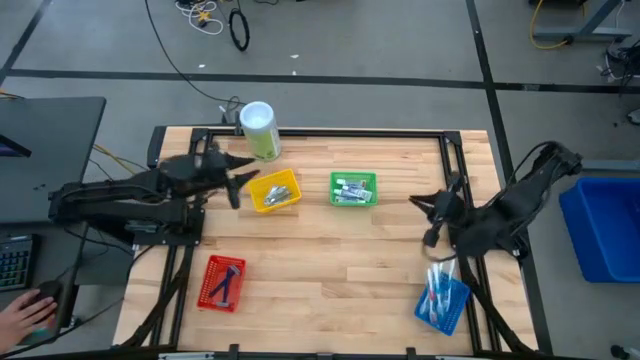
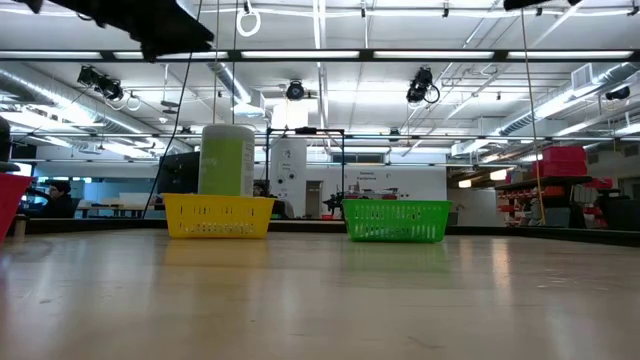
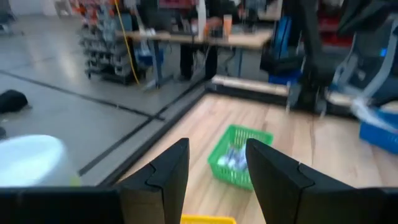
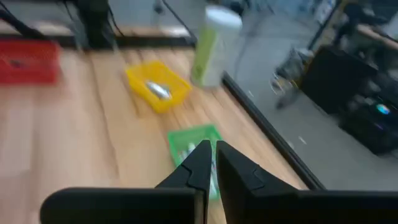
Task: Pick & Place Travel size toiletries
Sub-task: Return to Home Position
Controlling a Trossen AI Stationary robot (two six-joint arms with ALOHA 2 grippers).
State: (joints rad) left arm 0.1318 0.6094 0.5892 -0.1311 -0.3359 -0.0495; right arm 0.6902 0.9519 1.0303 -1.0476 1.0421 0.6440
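The travel size toiletries lie sorted in small baskets: silvery items in the yellow basket (image 1: pixel 275 192), white tubes in the green basket (image 1: pixel 353 188), blue sticks in the red basket (image 1: pixel 222 283), and toothbrushes in the blue basket (image 1: pixel 442 300). My left gripper (image 1: pixel 243 180) hovers open just left of the yellow basket, holding nothing; its wrist view shows the fingers (image 3: pixel 217 144) apart with the green basket (image 3: pixel 239 163) beyond them. My right gripper (image 1: pixel 415 202) hangs shut and holding nothing, to the right of the green basket (image 4: pixel 193 146).
A green canister with a white lid (image 1: pixel 260 130) stands at the far edge behind the yellow basket (image 2: pixel 218 215). A black frame borders the table. Bare wood lies between the baskets. A person's hand (image 1: pixel 25 315) shows off the table at the near left.
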